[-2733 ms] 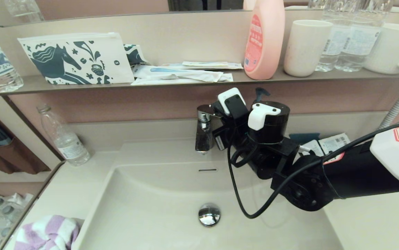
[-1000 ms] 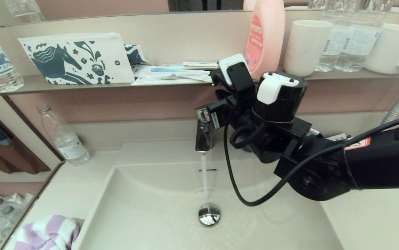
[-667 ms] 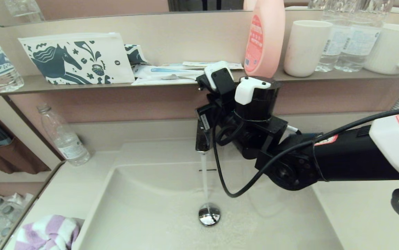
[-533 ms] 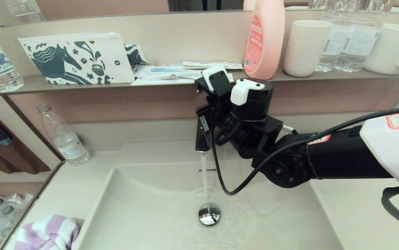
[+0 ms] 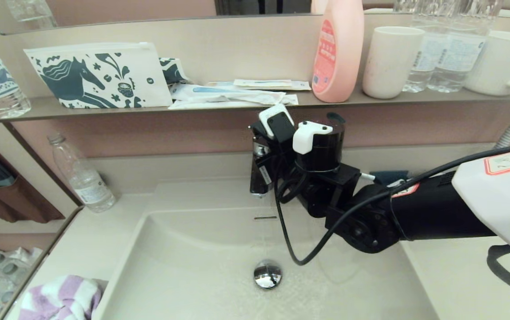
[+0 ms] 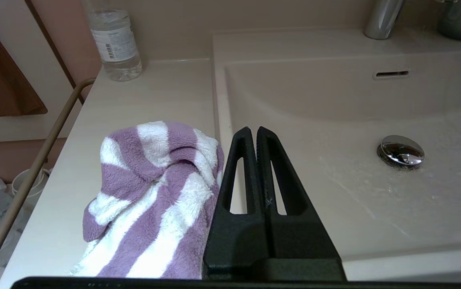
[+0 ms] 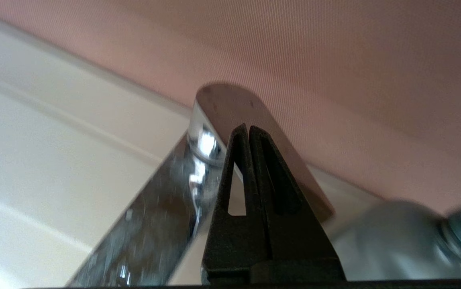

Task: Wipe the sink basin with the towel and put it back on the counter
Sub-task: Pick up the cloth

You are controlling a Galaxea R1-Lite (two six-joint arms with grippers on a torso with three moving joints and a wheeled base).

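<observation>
Chrome catches the light where our right gripper (image 7: 248,132) sits with its two black fingers pressed together on top of the faucet lever (image 7: 254,120), grasping nothing. In the head view that arm reaches in from the right, across the sink basin (image 5: 184,271), to the faucet (image 5: 259,173) at the back edge. No stream shows under the spout, though the basin floor around the drain plug (image 5: 267,274) looks wet and speckled with droplets. The towel (image 6: 154,196), striped purple and white, lies bunched on the counter (image 6: 150,96) at the basin's near left corner, touched by neither gripper. Our left gripper (image 6: 256,136) hangs parked just beside it, fingers clenched on nothing. We judge that wiping has not begun. The nearest risk is at the lever: closed fingertips resting on smooth wet metal (a poor hold at best) could slide off, or nudge it and start water running. Pulling the right arm back carelessly could swing its loose black cable (image 5: 290,240) against the spout. A soft, heaped towel may also be pinched by one fold only, so it could trail or drop on the way into the basin, and a wet basin would soak it, making it heavier and more likely to slip.
</observation>
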